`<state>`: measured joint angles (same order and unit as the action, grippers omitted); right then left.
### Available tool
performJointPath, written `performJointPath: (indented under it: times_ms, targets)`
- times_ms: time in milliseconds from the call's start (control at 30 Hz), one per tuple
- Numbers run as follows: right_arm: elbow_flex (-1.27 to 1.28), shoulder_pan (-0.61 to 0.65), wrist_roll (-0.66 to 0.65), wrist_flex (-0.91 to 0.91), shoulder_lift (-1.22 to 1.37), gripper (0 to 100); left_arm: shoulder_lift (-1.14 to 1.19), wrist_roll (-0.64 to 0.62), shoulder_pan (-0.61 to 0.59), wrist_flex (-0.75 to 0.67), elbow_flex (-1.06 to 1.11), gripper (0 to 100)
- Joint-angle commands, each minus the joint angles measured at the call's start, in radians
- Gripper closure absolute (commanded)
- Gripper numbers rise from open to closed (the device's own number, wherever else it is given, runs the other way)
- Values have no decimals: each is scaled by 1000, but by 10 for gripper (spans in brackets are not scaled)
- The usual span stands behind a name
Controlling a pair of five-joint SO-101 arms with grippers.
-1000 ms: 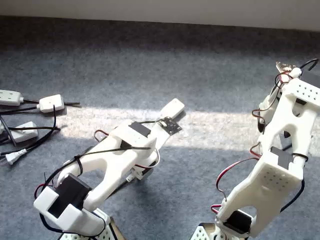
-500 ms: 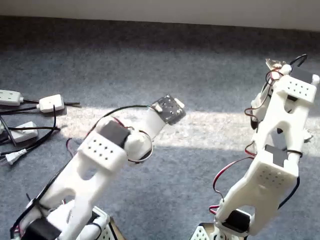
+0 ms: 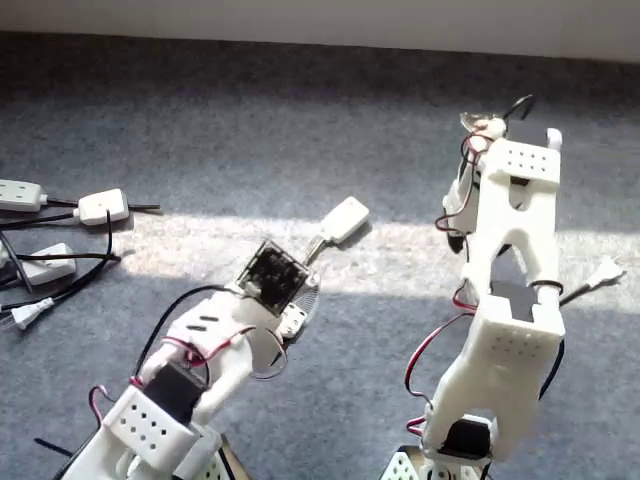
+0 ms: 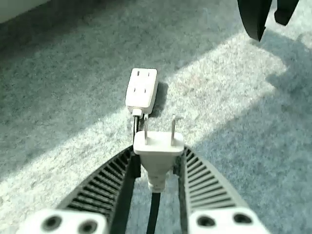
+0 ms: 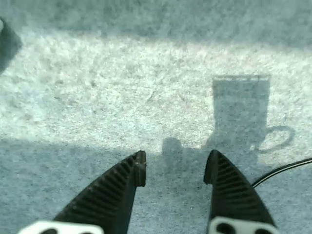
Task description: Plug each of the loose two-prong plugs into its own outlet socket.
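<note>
With the left tool [image 4: 158, 156], pinching the white two-prong plug [image 4: 158, 146] by its body, prongs pointing toward the white outlet socket [image 4: 142, 90] lying just ahead on the grey bench [image 4: 58, 73]. With the right tool [image 5: 174, 168], hovering spread above bare bench, gripping nothing. Lying near the bench's edge in the high view: more sockets [image 3: 103, 207] and a loose plug [image 3: 30, 315] among black cables [image 3: 70, 285].

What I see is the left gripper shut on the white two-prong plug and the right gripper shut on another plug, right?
Not quite: the right wrist view shows the right gripper open and empty. The left gripper is shut on the white two-prong plug.
</note>
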<state>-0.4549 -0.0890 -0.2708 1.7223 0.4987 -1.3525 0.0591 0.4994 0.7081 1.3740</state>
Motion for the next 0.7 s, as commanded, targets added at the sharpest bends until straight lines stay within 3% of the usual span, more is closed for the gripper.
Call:
performJointPath:
  times_ms: [0, 67, 233, 367, 567, 667]
  targets:
    - [-74, 12, 55, 38, -68, 928, -292, -89, 10, -342, 288, 995]
    - [-81, 22, 77, 38, -68, 991, -380, -89, 10, -394, 332, 995]
    - [-74, 102, 78, 38, -70, 992, -427, -91, 16, -270, 323, 995]
    - [-82, 177, 80, 39, -102, 992, -427, -91, 18, -267, 323, 995]
    - [-67, 257, 158, 39, -352, 992, -374, -89, 18, -267, 326, 995]
    - [31, 302, 158, 39, -504, 992, -308, -89, 18, -338, 331, 995]
